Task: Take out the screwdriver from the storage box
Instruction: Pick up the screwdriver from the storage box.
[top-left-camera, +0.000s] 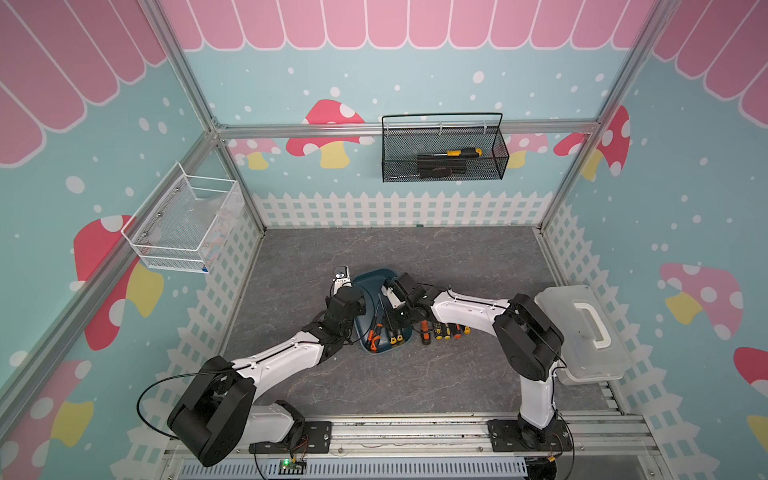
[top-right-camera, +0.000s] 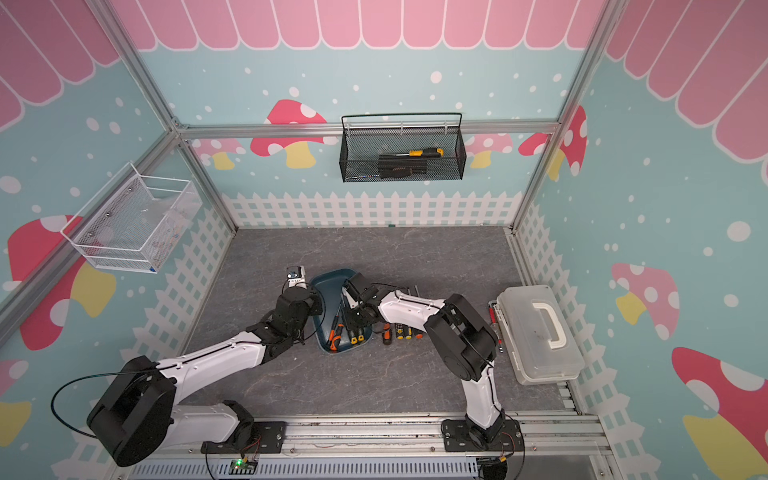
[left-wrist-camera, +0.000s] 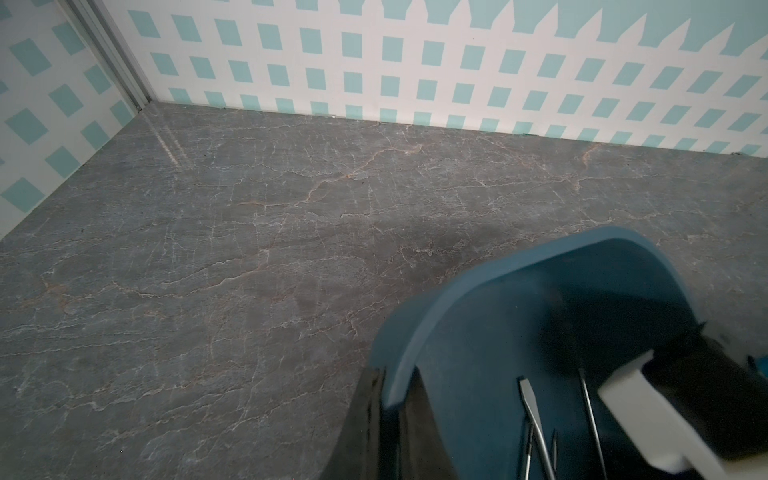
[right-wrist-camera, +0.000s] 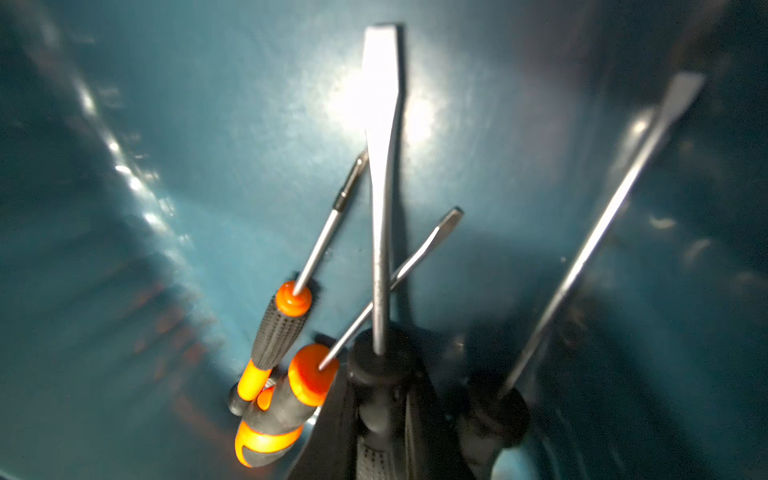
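Observation:
The storage box is a dark teal tub in the middle of the table, seen in both top views. Several screwdrivers lie inside it. My left gripper is shut on its left wall; the rim sits between the two black fingers. My right gripper reaches down into the tub. Its jaws press both sides of the black handle of a big flat-blade screwdriver. Beside it lie two orange-and-black screwdrivers and another long black-handled one.
A row of screwdrivers lies on the table just right of the tub. A translucent white case stands at the right edge. A black mesh basket hangs on the back wall and a white wire basket on the left wall.

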